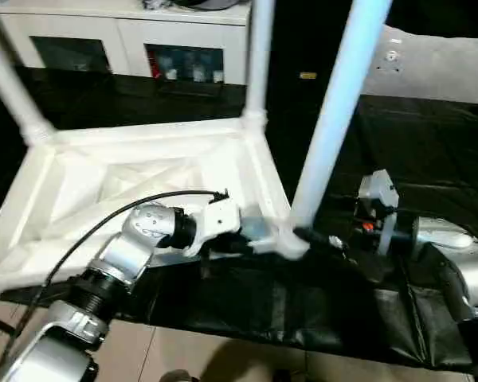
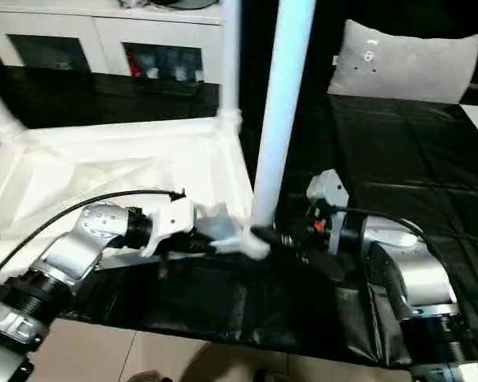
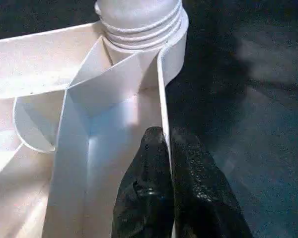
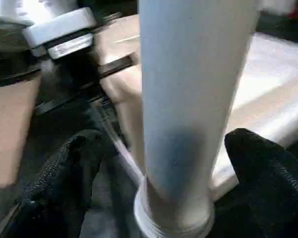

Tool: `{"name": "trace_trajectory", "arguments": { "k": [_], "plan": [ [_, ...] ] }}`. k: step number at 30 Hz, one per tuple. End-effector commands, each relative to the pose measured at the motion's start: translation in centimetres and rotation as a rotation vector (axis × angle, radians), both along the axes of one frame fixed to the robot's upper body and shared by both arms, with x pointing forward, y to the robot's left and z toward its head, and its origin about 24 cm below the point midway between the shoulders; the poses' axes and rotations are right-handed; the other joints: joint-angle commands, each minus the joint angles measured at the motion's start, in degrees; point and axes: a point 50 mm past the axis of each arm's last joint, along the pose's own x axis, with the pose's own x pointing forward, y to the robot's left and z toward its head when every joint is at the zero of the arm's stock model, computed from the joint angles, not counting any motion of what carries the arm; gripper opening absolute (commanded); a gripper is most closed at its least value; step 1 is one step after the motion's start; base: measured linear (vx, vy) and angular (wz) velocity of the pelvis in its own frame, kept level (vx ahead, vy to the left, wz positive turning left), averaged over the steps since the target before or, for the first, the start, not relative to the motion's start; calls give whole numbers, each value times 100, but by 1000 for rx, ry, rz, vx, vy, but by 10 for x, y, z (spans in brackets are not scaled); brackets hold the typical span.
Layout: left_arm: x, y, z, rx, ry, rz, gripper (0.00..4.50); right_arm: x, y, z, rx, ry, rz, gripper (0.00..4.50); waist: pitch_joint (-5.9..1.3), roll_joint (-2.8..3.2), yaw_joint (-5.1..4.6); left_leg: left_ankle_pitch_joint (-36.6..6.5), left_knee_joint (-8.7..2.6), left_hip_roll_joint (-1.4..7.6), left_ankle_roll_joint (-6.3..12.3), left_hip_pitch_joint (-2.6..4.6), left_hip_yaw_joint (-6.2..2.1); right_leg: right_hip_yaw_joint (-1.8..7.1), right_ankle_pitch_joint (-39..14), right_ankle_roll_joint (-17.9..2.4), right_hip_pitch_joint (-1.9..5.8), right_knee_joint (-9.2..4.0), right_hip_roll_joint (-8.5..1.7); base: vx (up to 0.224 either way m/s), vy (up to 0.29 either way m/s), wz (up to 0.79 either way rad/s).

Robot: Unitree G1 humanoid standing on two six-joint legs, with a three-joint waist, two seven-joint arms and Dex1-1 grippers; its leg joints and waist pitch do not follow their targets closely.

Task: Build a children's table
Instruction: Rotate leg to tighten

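The children's table [image 1: 143, 179] lies upside down on the black-covered tabletop [image 1: 430, 151], its ribbed underside facing up and its near long edge toward the robot. Three legs stand in its corner sockets: one at the far left corner [image 1: 12, 87], one at the far right corner [image 1: 259, 56], and one at the near right corner [image 1: 334, 111], which leans slightly to the right as it rises.

The left pincer [image 3: 166, 148] is closed on the thin near side wall of the table frame, one black finger inside the rim and one outside, just short of the near right socket. In the head views the left forearm reaches in from the lower left across the near edge.

The right pincer [image 4: 159, 168] stands wide apart around the base of the near right leg, a finger [image 4: 64, 168] on either side of the tube just above its threaded collar; whether the pads actually touch the leg is hard to tell.

A grey cushion [image 2: 406, 68] rests at the far right of the tabletop, and a white cabinet [image 1: 127, 40] stands behind.
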Motion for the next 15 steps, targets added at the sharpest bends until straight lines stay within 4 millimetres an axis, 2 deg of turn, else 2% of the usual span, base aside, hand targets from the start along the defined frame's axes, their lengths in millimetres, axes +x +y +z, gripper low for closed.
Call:
{"name": "trace_trajectory", "arguments": {
  "k": [1,2,7,11,15],
  "plan": [
    [-4,-5,3,43,-5,-126,0,-4,0,-2,-4,27,51,395,-432,-69,5,-626,-362,78,623,-24,93,276,-2149,-626,458,-416,-334,0,0,0],
    [-5,-5,3,50,-7,-138,0,-5,-1,-2,-3,32,57,390,-433,-97,4,-617,-362,78,614,-30,94,275,-2146,-620,461,-414,-334,0,0,0],
    [-5,-1,5,84,-1,-210,0,-10,-2,-7,-12,89,117,332,-430,-87,60,-619,-362,74,567,-29,98,275,-2246,-561,459,-417,-332,0,0,0],
    [-4,1,6,95,-8,-232,0,-8,-1,-7,-5,91,128,311,-442,-90,75,-616,-356,61,509,-28,101,267,-2337,-495,465,-429,-337,0,0,0],
    [-5,1,7,93,-5,-243,0,-8,0,-9,-14,93,143,272,-460,-89,92,-562,-348,70,505,-29,98,264,-2208,-540,470,-409,-335,0,0,0]
  ]
}}
